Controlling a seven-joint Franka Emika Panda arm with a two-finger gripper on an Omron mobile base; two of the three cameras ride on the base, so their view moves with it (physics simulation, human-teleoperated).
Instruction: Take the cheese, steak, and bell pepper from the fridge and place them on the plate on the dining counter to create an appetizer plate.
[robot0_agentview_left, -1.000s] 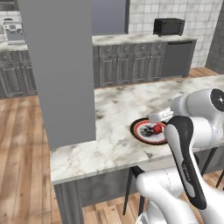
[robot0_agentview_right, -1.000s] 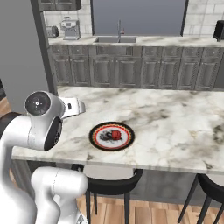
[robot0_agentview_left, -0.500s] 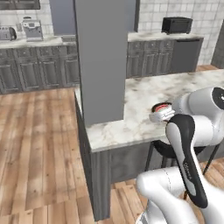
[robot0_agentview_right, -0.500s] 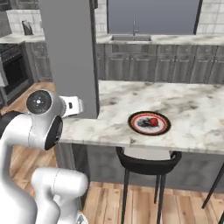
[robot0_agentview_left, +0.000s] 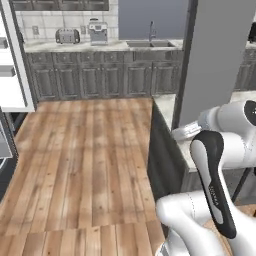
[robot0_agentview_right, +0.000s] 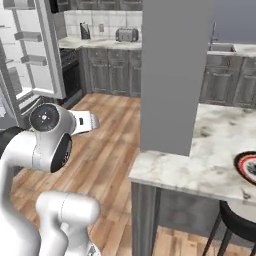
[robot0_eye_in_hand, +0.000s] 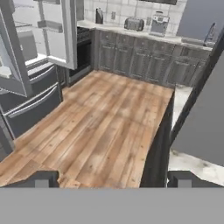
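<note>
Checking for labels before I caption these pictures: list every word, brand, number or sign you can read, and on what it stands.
None can be read.
Forearm: faint pale marks on its dark strip, too blurred to read.
Toaster, coffee machine, fridge: no lettering visible.

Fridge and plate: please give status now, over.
Fingers open, holding nothing. Fridge open, across wood floor. Plate on dining counter at right. Grey pillar close beside arm.

Arm folded close above its base, elbow raised, forearm extended roughly level. Claw (robot0_eye_in_hand: 112, 178) carries nothing; its two dark fingertips (robot0_eye_in_hand: 41, 178) stand wide apart, with clear space between them.
</note>
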